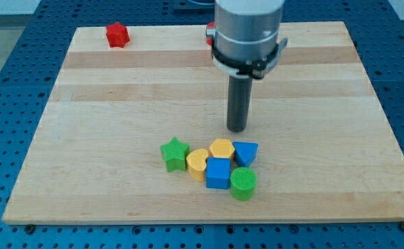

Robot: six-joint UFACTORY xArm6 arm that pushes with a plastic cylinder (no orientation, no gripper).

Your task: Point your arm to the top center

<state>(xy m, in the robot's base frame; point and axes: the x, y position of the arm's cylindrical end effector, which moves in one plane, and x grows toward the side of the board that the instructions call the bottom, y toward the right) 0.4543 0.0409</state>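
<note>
My tip (237,129) rests on the wooden board (119,97) near its middle, just behind a cluster of blocks. The cluster holds a green star (175,153), a yellow block (197,163), a yellow hexagon (222,149), a blue triangular block (245,152), a blue cube (218,173) and a green cylinder (243,185). The tip stands a short way behind the yellow hexagon without touching it. A red star-like block (117,35) lies at the view's top left. A second red block (209,32) shows partly behind the arm at the top center.
The arm's grey body (248,31) hangs over the board's top center and hides part of it. A blue perforated table (8,83) surrounds the board on all sides.
</note>
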